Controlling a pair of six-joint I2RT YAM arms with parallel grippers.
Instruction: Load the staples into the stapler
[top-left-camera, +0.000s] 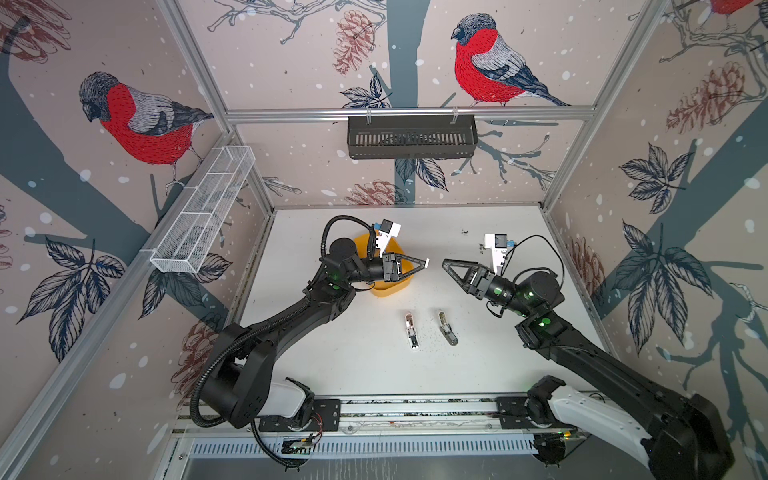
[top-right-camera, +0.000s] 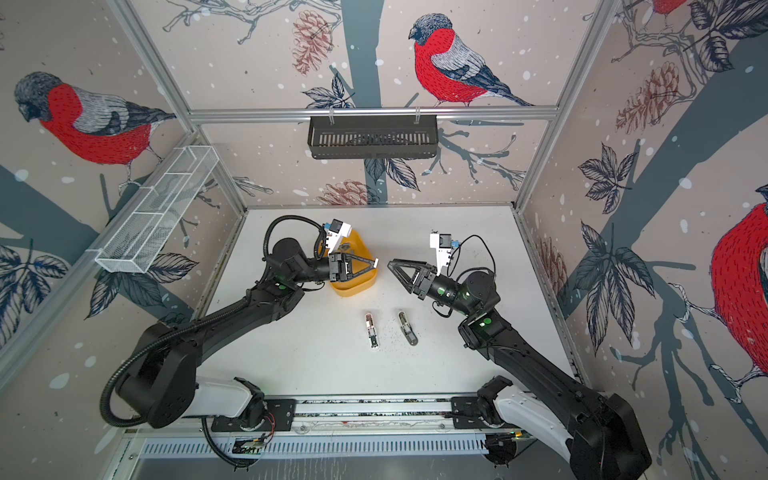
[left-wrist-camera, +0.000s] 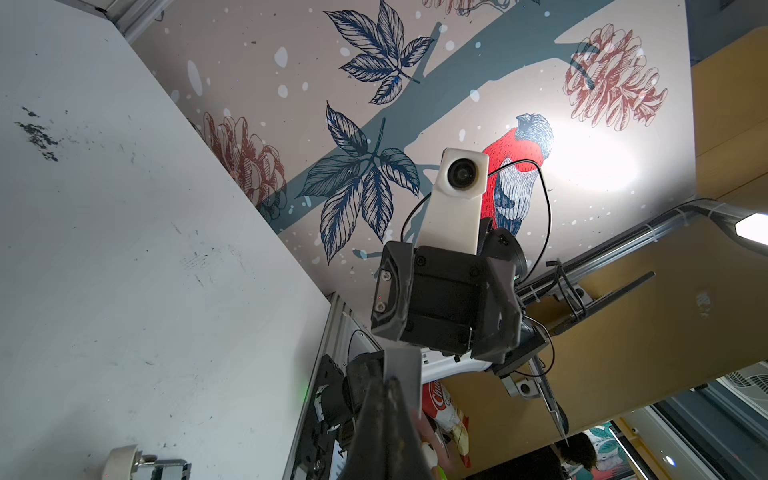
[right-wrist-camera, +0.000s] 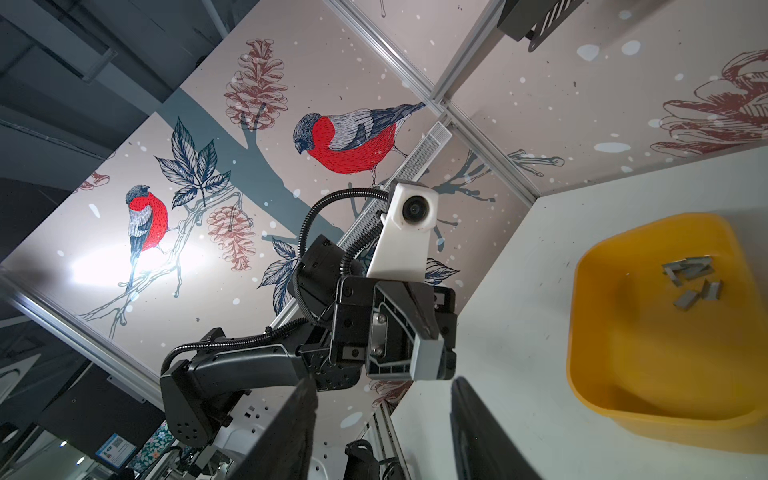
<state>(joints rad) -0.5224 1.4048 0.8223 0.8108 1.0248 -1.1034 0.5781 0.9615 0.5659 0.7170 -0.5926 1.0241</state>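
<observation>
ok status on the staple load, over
Left gripper shut on a staple strip, held up. Right gripper open, empty, facing it. Two mini staplers lie below, untouched. Nothing in the way.

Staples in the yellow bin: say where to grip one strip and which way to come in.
Best take the edge strip of the staples, pinching across its long sides. Come down through the open top of the yellow bin: the strips lie flat on its floor, walled all round.
</observation>
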